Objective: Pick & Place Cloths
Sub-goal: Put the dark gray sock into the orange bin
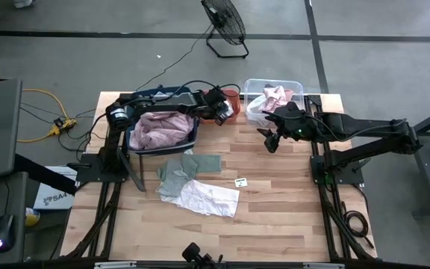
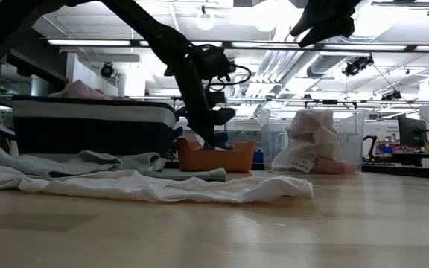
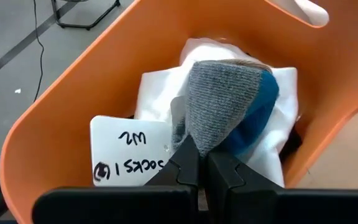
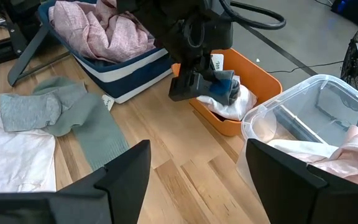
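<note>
My left gripper [image 3: 199, 167] is shut on a small grey and teal-blue cloth [image 3: 224, 102], down inside the orange bin [image 3: 73, 99] at the table's far middle. The right wrist view shows that gripper [image 4: 188, 84] with the cloth [image 4: 224, 87] above a white cloth [image 4: 238, 102] lying in the bin. My right gripper [image 1: 271, 139] hangs open in the air, well above the table, beside the clear bin [image 1: 254, 88], with nothing between its fingers. A grey-green cloth [image 1: 181, 168] and another white cloth [image 1: 211, 198] lie flat on the table's middle. My left gripper pinches the grey end of the small cloth [image 3: 194, 138] between its two fingers. The fingers slant down into the orange bin from the table's left. The cloth reaches out beyond the fingertips over the white cloth in the bin; whether it rests on it I cannot tell.
A navy bin [image 1: 133, 142] with a large pale pink cloth [image 1: 163, 127] stands at the left. The clear bin holds pale pink cloth [image 4: 353, 149]. A white card with handwriting [image 3: 126, 152] stands inside the orange bin. A small tag [image 1: 240, 181] lies on the wood.
</note>
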